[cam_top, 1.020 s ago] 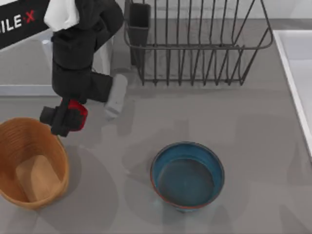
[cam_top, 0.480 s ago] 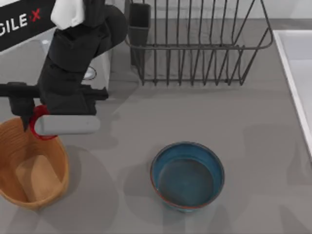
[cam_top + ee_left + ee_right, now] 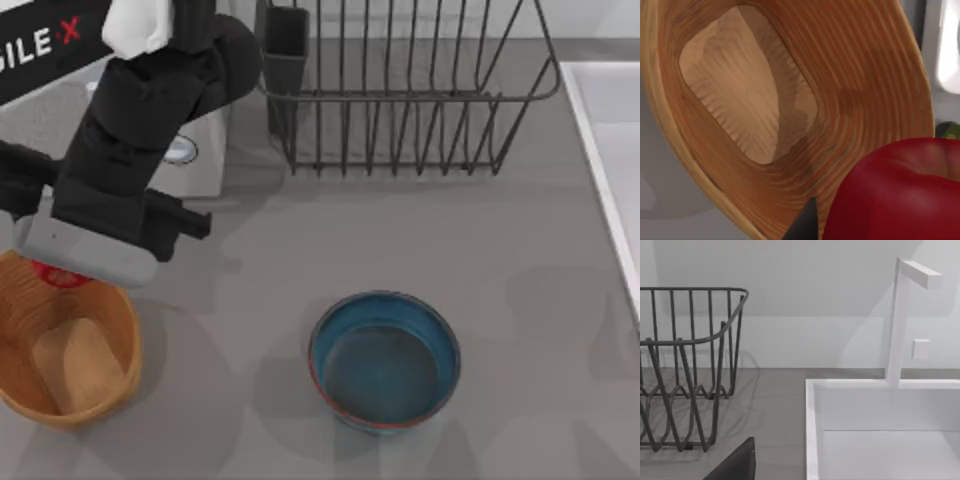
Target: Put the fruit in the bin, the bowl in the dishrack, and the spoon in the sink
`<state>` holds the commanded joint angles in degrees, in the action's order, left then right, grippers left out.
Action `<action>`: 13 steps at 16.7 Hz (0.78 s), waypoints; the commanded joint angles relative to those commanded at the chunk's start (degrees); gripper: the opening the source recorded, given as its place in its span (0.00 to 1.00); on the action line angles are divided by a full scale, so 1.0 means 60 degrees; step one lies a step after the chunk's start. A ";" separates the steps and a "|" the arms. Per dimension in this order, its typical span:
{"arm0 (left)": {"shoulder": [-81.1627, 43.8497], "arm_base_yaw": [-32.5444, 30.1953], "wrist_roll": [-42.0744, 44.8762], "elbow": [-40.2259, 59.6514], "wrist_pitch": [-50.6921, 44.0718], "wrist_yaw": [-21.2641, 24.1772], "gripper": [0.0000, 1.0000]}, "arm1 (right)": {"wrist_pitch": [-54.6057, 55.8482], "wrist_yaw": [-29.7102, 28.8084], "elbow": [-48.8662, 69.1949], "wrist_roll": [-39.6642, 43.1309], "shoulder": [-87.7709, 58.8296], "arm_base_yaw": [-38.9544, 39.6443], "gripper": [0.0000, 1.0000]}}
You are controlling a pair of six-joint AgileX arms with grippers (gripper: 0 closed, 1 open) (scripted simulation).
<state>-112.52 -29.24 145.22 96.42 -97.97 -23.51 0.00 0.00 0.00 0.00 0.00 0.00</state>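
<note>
My left gripper [image 3: 62, 268] is shut on the glossy red fruit [image 3: 58, 277], just above the far rim of the tan wicker bin [image 3: 70, 350] at the table's left. In the left wrist view the fruit [image 3: 900, 195] hangs over the bin's ribbed inside wall [image 3: 765, 100]. The blue-teal bowl [image 3: 385, 360] stands upright at the front middle. At the back is the dark wire dishrack [image 3: 400, 95], and the white sink [image 3: 610, 140] lies at the right edge. The spoon is out of view. A dark part of my right gripper [image 3: 735, 465] shows between dishrack [image 3: 685, 365] and sink [image 3: 880, 430].
A white microwave [image 3: 190, 150] with a round knob stands at the back left, under the left arm. A black utensil cup [image 3: 285, 50] sits at the dishrack's left corner. A white faucet [image 3: 900, 320] rises behind the sink. Bare grey table lies between bowl and dishrack.
The left arm has swung leftward and turned, carrying the fruit from over the open table to above the bin's far rim. The bowl has not moved.
</note>
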 joint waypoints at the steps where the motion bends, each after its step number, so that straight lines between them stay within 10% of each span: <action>1: 0.0000 0.0000 0.0000 0.0000 0.0000 0.0000 0.00 | 0.0000 0.0000 0.0000 0.0000 0.0000 0.0000 1.00; 13: 0.0446 0.0596 0.0507 -0.2577 0.2383 -0.0228 0.00 | 0.0000 0.0000 0.0000 0.0000 0.0000 0.0000 1.00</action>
<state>-109.85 -25.66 148.27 80.95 -83.67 -24.88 0.00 0.00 0.00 0.00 0.00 0.00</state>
